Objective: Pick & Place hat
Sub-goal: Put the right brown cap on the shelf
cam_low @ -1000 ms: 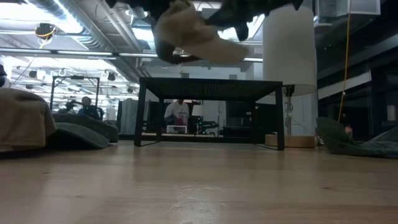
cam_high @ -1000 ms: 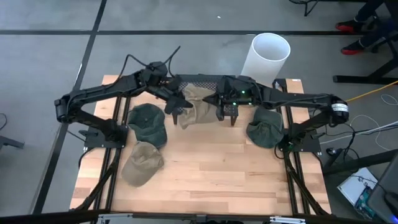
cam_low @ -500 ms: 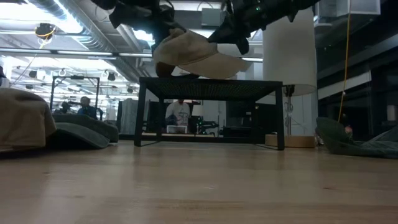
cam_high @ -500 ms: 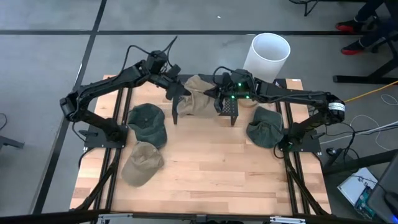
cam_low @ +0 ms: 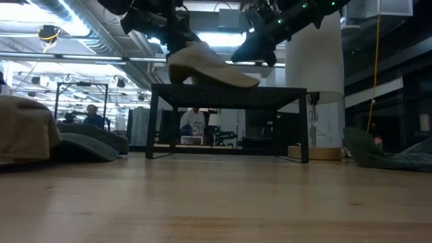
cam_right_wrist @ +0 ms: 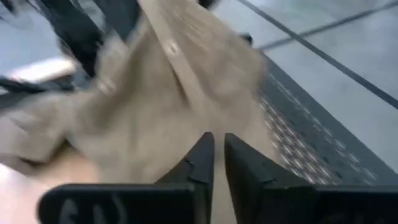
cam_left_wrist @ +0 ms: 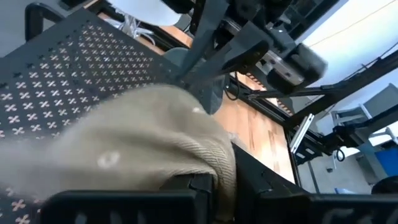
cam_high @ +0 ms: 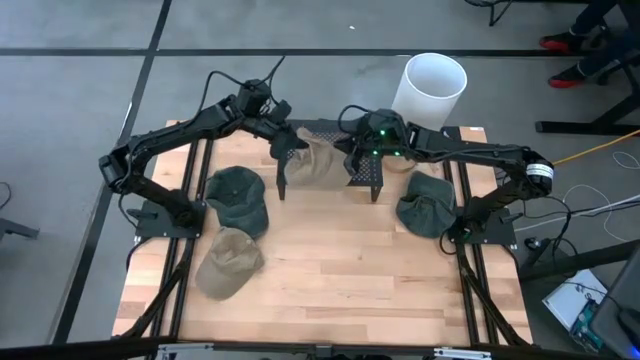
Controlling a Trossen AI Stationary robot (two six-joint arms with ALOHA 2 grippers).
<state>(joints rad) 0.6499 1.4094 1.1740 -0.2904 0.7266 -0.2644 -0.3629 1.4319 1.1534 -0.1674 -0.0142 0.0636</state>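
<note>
Nearest the front edge of my wooden table (cam_high: 330,290), one tan cloth cap (cam_high: 228,262) lies flat, waiting. Behind it sit two dark green caps, one on my left (cam_high: 237,198) and one on my right (cam_high: 425,205), also unmoved. Farther back stands the black perforated metal rack (cam_high: 372,178), and on its top rests the beige cloth hat (cam_high: 318,160) I am placing. It looks set down, so this hat's placing seems nearly done; letting go and drawing back remain, and three caps are left.

My left hand (cam_high: 288,146) sits at the hat's left edge; its wrist view shows fabric right at the fingers, but whether they pinch it I cannot tell. My right hand (cam_high: 357,157) is at the right edge, fingers narrowly parted with the hat's fabric visible between them.

From the low view, the hat's long axis runs left to right along the rack, crown leftward, brim pointing right. Beyond stands a white cylinder (cam_high: 428,92).
</note>
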